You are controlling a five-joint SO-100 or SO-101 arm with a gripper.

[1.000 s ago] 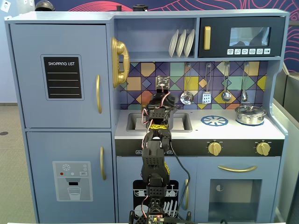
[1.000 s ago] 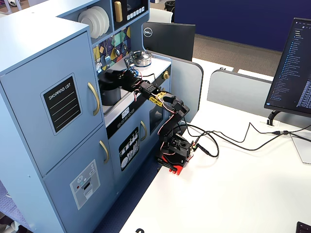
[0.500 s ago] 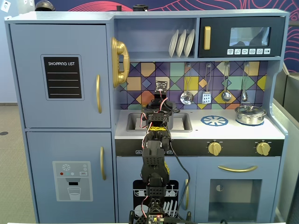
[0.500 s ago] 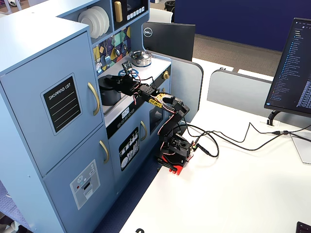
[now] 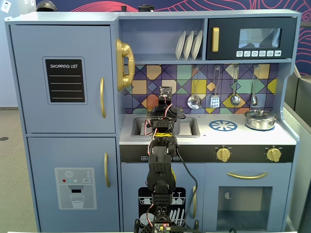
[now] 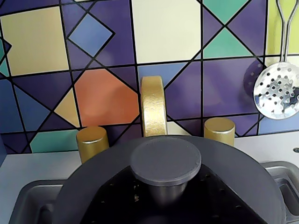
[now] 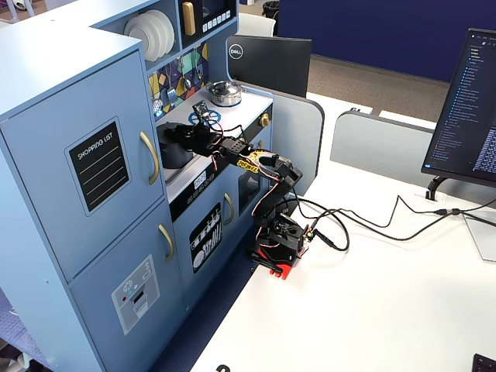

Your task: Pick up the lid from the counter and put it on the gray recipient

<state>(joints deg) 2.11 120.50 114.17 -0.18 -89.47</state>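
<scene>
In a fixed view from the front, my arm (image 5: pixel 160 160) rises before the toy kitchen and reaches over the table (image 5: pixel 252 136) to the sink (image 5: pixel 190 127). My tool (image 5: pixel 164 112) sits above the sink, but my own wrist hides its fingers here, so I cannot tell how they stand. The lid and the gray pot are hidden behind my arm in this view. To the right on the table lie a printed blue burner ring (image 5: pixel 223 125) and a shiny silver pot (image 5: pixel 260 119) with its own lid on. Utensils hang on the tiled wall above them.

In the wrist view, the lid (image 6: pixel 93 186) fills the lower half, its round knob (image 6: pixel 165 160) in the middle and right up against the camera. Behind it stand a gold tap (image 6: pixel 153 106) and two gold handles (image 6: pixel 92 142), one on each side. A slotted spoon (image 6: pixel 276 90) hangs at the right. My fingers show on both sides of the knob, but whether I grip it I cannot tell.

In a fixed view from the side, my tool (image 7: pixel 191 135) is over the gray pot (image 7: pixel 176 149), which stands in the sink area of the table (image 7: pixel 249 104). The lid (image 7: pixel 177 131) appears to lie on top of the pot, beneath my tool; the picture is too small to tell whether it is fully seated.
</scene>
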